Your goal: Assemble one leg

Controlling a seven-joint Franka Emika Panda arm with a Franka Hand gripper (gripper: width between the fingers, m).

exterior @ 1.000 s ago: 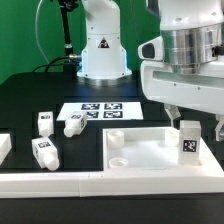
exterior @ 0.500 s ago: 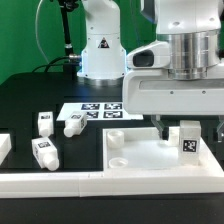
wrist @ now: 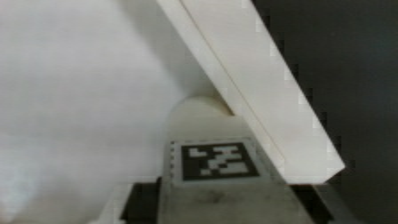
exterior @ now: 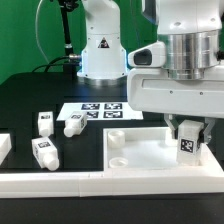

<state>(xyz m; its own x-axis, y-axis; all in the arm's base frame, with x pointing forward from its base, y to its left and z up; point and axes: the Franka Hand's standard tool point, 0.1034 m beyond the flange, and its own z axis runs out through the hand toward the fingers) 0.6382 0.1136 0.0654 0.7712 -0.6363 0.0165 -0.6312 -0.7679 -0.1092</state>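
Observation:
A leg (exterior: 187, 142) stands upright in the near right corner of the large white tabletop part (exterior: 140, 155), its tag facing the camera. My gripper (exterior: 187, 130) comes down over it from above, and its fingers close against the leg's two sides. In the wrist view the leg (wrist: 217, 150) fills the gap between the dark fingers (wrist: 151, 200), next to the tabletop's raised rim (wrist: 249, 80). Three more legs lie on the black table at the exterior view's left: one (exterior: 44, 122), another (exterior: 73, 124) and a third (exterior: 43, 152).
The marker board (exterior: 100, 112) lies behind the tabletop. The robot's base (exterior: 100, 55) stands at the back. A white block (exterior: 4, 147) sits at the left edge. A white ledge (exterior: 100, 185) runs along the front.
The wrist has turned above the leg and the fingers, wide apart a second ago, have drawn in onto the leg. The leg stays in the same corner.

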